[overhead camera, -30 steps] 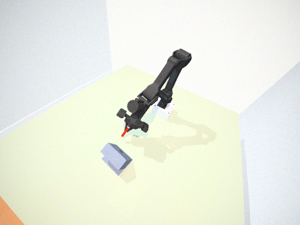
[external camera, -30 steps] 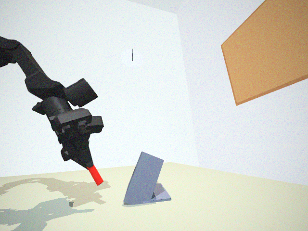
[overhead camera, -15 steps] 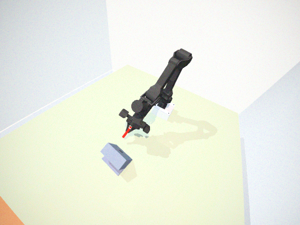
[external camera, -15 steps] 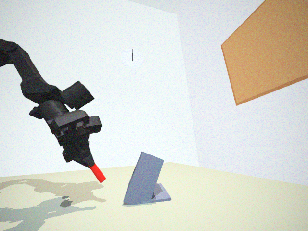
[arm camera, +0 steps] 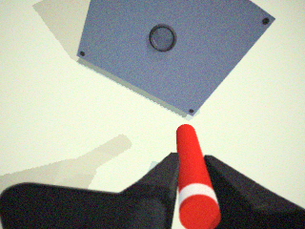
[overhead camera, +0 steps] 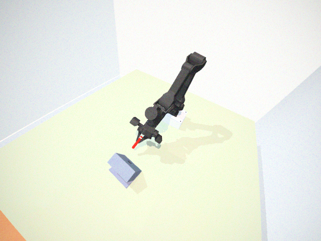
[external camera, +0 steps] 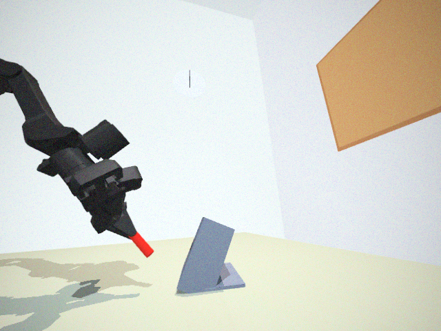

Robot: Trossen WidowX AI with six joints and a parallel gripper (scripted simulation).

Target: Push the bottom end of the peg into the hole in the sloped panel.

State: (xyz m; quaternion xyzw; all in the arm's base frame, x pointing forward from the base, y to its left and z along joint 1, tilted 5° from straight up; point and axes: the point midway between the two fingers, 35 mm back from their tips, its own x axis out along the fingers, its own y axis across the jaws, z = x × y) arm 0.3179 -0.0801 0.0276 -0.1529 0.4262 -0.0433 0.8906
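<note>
Currently claw (arm camera: pixel 191 178) clamped on red round peg (arm camera: pixel 193 164), lower centre of wrist frame, tilted toward panel (arm camera: pixel 176 52) so peg axis approaches round hole (arm camera: pixel 162 37), upper centre; peg tip short of panel, offset right.
</note>
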